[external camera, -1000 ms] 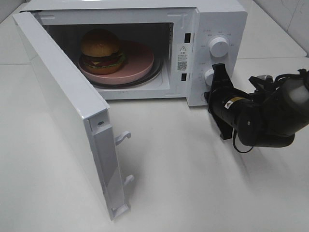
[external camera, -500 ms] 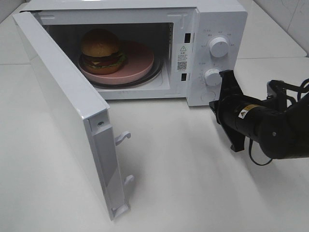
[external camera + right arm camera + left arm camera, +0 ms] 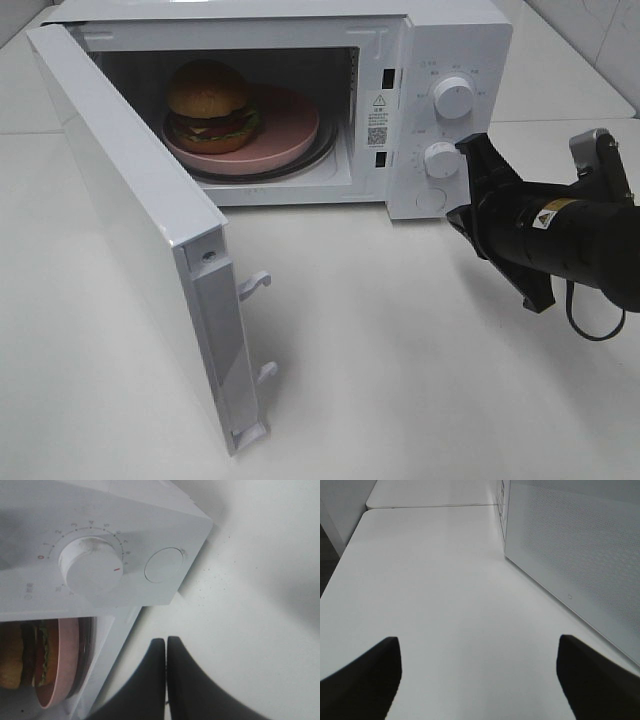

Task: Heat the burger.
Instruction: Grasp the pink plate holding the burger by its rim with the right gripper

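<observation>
Just off the front of the right gripper (image 3: 462, 214), close to its tips: round white button (image 3: 431, 199) on the microwave (image 3: 450, 40), low on the front panel. Tips near that button; touching or not, too hard to tell. Pinched all the way shut, 2 black fingers (image 3: 155, 680) pressed side by side, nothing between them. A bit above the tips: lower knob (image 3: 440, 158), with small numbers around it. Higher up from the gripper: 1 more knob (image 3: 454, 98).

Further off past the gripper's tips, inside the open microwave: burger (image 3: 208, 105), tall and round. Shiny brown bun on top, then dark meat, yellow cheese and green leaves. Sits on a pink plate (image 3: 290, 125), on the part of the plate farthest from the right gripper. Not touched by any gripper. Seen by the right wrist camera too, sideways, on the same plate.

Far from the right gripper, swung wide open: white microwave door (image 3: 130, 220), with 2 small hooks (image 3: 255, 283) on its edge.

Beside the dotted window of that door: left gripper (image 3: 477, 645), spread wide, holding nothing. Only bare white table (image 3: 445, 580) between its 2 dark fingers (image 3: 365, 680).
</observation>
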Available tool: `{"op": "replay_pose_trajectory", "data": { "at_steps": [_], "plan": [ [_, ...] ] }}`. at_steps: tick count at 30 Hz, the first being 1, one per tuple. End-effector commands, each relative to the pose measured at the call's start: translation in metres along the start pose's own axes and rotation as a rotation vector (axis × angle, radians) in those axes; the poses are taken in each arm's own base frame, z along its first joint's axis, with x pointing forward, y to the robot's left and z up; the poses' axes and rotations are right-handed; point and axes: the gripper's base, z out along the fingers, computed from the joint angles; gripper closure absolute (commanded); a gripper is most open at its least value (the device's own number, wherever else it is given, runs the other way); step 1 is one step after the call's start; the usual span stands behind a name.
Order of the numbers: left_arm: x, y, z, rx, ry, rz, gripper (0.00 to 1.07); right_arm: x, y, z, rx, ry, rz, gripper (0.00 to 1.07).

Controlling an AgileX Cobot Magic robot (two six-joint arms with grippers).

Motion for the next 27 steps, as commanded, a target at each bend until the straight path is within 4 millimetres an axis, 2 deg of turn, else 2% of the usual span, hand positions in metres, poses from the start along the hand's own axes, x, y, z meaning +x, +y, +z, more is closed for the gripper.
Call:
{"op": "replay_pose_trajectory", "data": {
  "at_steps": [1,18,27],
  "plan": [
    [0.001,-0.001,-0.002,0.0,-0.013,-0.006,0.29,-0.001,0.003,-0.006,0.007,0.026,-0.079,1.07],
    [0.001,-0.001,-0.002,0.0,-0.013,-0.006,0.29,-0.001,0.014,-0.044,0.101,0.202,-0.512,1.05],
    [0.001,-0.001,-0.002,0.0,-0.013,-0.006,0.29,-0.002,0.017,-0.065,0.125,0.279,-0.669,1.04]
  ]
}}
